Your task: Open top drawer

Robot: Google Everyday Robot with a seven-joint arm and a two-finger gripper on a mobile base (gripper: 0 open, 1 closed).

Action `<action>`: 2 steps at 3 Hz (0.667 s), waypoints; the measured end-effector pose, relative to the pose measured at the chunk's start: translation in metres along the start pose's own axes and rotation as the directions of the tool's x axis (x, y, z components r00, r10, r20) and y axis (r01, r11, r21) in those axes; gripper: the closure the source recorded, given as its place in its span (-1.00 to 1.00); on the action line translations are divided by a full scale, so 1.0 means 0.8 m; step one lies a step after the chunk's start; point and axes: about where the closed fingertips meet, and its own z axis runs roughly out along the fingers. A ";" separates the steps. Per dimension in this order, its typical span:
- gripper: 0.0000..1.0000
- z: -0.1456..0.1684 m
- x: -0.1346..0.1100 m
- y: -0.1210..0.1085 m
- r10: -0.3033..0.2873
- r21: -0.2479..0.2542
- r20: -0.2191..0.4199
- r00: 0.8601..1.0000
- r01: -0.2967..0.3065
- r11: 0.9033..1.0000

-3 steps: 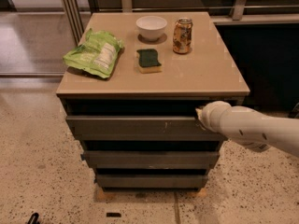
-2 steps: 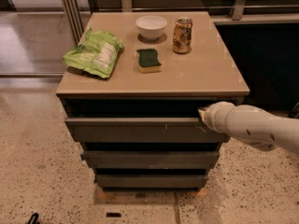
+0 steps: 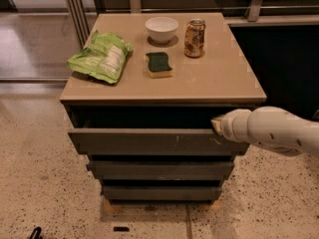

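Speckled floor, tan desk (image 3: 219, 78) carrying a bowl (image 3: 161, 29), can (image 3: 194, 38), sponge (image 3: 159, 64) and green bag (image 3: 99, 58). The top drawer (image 3: 149, 142) sits right under the desktop, partly out. The gripper (image 3: 217, 125) is at its upper right edge, and I can't tell if it's clamped on anything.

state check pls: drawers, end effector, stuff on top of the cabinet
top drawer: pulled partly out, dark gap behind its front.
middle drawer: shut.
bottom drawer: shut.
end effector: at the top drawer's right end, by its upper edge.
bowl: upright, looks empty.
can: upright.
sponge: flat, green side up.
snack bag: lying flat.
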 end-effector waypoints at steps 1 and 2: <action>1.00 -0.023 -0.009 -0.020 -0.015 -0.062 -0.036 0.999 0.013 0.998; 1.00 -0.023 -0.009 -0.020 -0.015 -0.062 -0.036 0.999 0.013 0.998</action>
